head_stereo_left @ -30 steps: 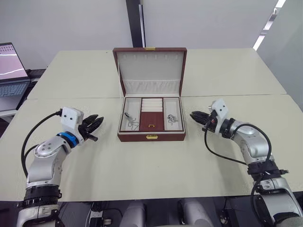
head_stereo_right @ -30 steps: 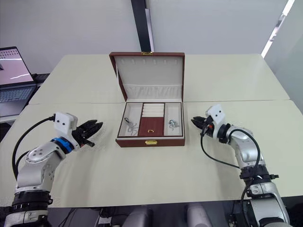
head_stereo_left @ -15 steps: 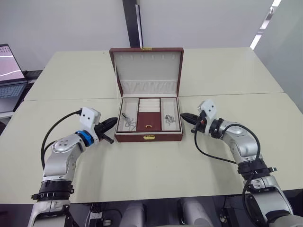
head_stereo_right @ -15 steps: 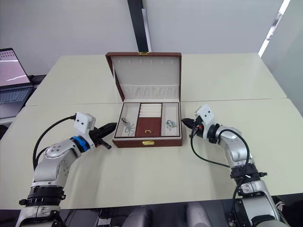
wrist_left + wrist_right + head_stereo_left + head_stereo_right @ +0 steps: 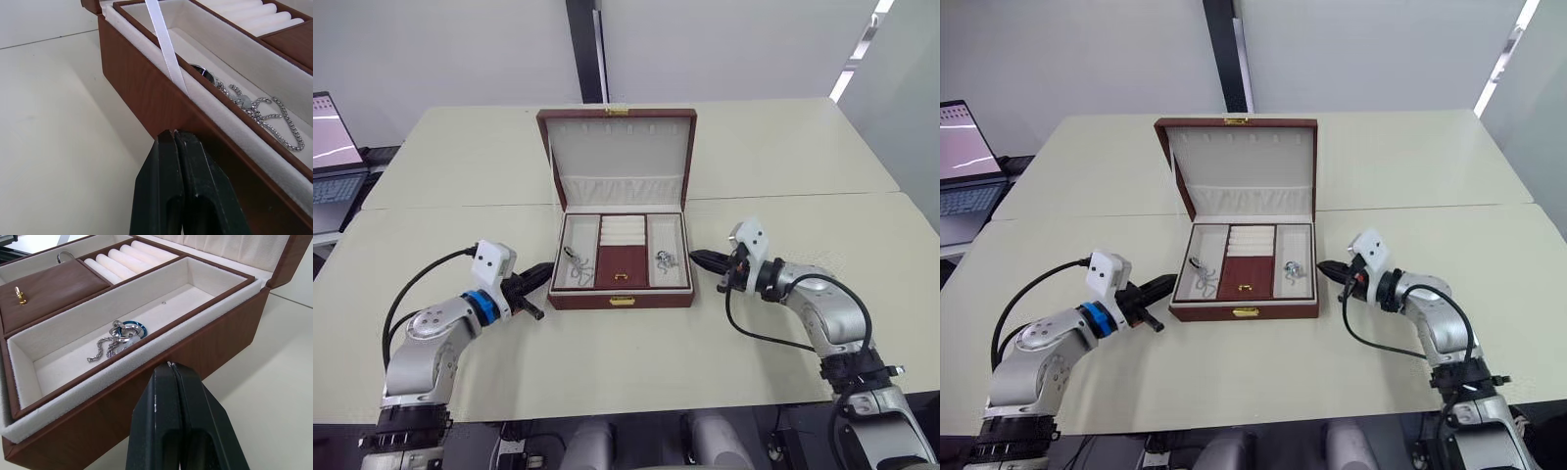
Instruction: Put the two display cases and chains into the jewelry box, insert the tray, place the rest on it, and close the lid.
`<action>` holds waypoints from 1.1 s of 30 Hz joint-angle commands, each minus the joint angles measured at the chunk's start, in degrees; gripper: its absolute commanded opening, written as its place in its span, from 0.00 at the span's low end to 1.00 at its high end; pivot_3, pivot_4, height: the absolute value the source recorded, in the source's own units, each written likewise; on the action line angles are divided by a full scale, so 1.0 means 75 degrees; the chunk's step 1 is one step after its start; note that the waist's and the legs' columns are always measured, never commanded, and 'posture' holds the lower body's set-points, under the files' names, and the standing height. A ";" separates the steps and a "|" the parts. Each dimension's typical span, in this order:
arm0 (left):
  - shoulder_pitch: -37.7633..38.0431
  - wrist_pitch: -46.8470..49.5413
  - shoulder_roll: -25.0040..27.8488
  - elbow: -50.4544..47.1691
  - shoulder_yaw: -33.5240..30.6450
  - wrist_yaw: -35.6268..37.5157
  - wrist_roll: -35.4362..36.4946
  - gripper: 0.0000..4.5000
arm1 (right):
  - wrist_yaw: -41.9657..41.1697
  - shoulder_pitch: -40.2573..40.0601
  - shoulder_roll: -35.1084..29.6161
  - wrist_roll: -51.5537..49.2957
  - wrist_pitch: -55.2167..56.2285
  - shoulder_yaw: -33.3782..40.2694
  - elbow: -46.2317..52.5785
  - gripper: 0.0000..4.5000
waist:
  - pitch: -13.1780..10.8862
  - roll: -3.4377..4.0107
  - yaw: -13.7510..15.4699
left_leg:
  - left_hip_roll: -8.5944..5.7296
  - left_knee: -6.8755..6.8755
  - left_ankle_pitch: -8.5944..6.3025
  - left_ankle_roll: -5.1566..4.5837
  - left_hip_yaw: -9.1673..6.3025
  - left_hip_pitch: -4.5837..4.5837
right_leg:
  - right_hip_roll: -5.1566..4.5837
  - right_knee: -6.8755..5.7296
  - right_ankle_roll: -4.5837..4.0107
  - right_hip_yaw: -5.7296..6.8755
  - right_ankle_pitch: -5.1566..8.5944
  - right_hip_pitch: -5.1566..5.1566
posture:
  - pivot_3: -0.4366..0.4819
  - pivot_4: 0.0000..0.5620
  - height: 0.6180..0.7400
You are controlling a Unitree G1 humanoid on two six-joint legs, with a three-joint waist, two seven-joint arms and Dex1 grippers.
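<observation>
Tray (image 5: 621, 253) inside jewelry box (image 5: 619, 297), lid (image 5: 619, 157) upright behind, 2 grippers flanking its sides.

the jewelry box (image 5: 619, 294) is reddish-brown wood with cream lining and a small gold clasp at its front edge; its raised lid (image 5: 618, 148) is cream-padded inside, and the tray (image 5: 58, 284) seated in it has pale ridged rolls behind a brown flap. silver chains (image 5: 264, 115) lie on the cream, one beside what looks like a blue-rimmed ring (image 5: 128, 329). both grippers, left gripper (image 5: 172, 147) and right gripper (image 5: 170, 382), are black, over a pale beige table (image 5: 636, 352).
</observation>
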State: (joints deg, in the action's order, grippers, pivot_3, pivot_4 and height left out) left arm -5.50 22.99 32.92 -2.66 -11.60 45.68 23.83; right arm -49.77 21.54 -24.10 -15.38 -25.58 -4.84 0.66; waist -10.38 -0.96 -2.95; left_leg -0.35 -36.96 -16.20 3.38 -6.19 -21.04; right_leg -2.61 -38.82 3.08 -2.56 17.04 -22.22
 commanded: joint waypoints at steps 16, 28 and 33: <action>0.1485 0.0804 0.0281 -0.1977 0.0411 0.0631 0.0710 0.01 | -0.0299 -0.1044 -0.0130 -0.0675 -0.0990 -0.0400 0.1993 0.00 | 0.0002 0.0002 0.0010 | -0.0001 0.0004 -0.0001 -0.0001 0.0003 0.0009 | -0.0002 0.0005 0.0000 -0.0003 0.0001 0.0010 | 0.48 0.27 1.00; 0.1545 0.0391 0.0307 -0.1655 0.0225 0.0751 0.0551 0.01 | -0.0246 -0.1146 -0.0101 -0.0591 -0.1054 -0.0306 0.2071 0.00 | 0.0002 0.0002 0.0010 | 0.0000 0.0003 -0.0001 -0.0001 0.0010 0.0013 | 0.0001 0.0005 0.0000 0.0001 0.0001 0.0013 | 0.48 0.27 1.00; 0.1705 -0.0519 0.0113 -0.1536 -0.0225 0.0838 0.0579 0.01 | -0.0113 -0.0957 -0.0152 -0.0624 -0.0906 0.0185 0.1784 0.00 | 0.0001 0.0000 0.0002 | 0.0002 0.0003 -0.0001 -0.0001 0.0011 0.0013 | 0.0001 0.0005 0.0000 -0.0001 0.0001 0.0012 | 0.48 0.27 1.00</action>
State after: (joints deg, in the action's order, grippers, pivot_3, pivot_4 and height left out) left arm 7.08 22.84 34.47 -11.36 -13.77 48.96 26.33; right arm -49.74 12.72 -26.08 -17.31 -33.46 -3.03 12.92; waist -10.38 -0.96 -2.93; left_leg -0.33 -36.94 -16.21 3.37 -6.11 -20.95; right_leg -2.60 -38.79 3.08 -2.57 17.05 -22.14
